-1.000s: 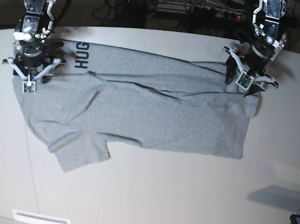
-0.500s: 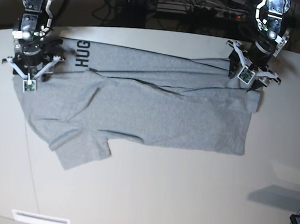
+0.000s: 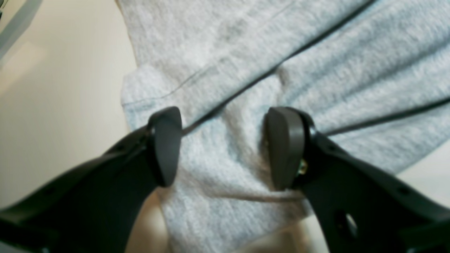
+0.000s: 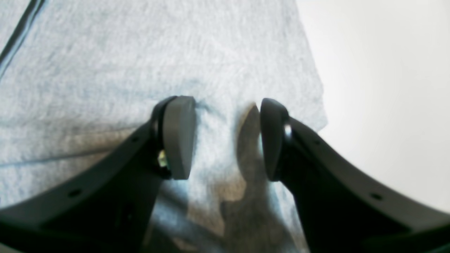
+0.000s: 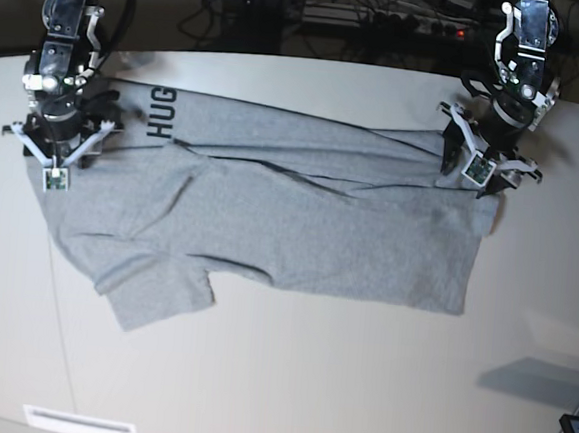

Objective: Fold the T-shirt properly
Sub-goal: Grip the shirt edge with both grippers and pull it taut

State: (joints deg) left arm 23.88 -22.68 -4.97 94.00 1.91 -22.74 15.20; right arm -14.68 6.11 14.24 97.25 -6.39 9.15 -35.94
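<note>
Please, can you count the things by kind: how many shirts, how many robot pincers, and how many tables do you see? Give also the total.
T-shirt: 1
Pincers: 2, the left pincer and the right pincer, both open above the shirt
Table: 1
Total: 4

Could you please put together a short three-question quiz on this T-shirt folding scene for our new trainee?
1. True or false: the T-shirt lies fully flat, in a single layer, on the table.
2. Which black letters show on the shirt in the base view? A) HUG B) TOP C) none
3. Fill in: the left gripper and the right gripper each have their jaws ____, with grey cloth showing between the fingertips.

Key
1. False: a long fold runs across it, with one layer lying over another.
2. A, printed near the right arm's end of the shirt.
3. Open.
</note>
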